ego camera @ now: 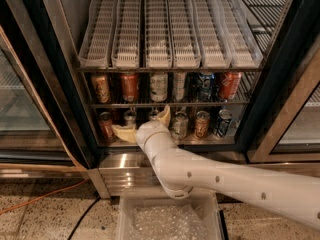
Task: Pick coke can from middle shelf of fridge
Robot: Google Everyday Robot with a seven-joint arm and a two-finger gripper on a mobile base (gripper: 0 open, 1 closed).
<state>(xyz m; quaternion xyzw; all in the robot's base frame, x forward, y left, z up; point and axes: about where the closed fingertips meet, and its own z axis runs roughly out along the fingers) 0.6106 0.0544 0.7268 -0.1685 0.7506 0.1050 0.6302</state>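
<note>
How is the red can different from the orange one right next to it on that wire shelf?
The coke can is red, while the orange-tan can is orange-brown. The orange-tan can stands at the left end of the row, and the coke can is second, just to its right. Both stand upright on the middle shelf and look the same size. Neither is touched: the gripper is open lower down, by the bottom row of cans.
</note>
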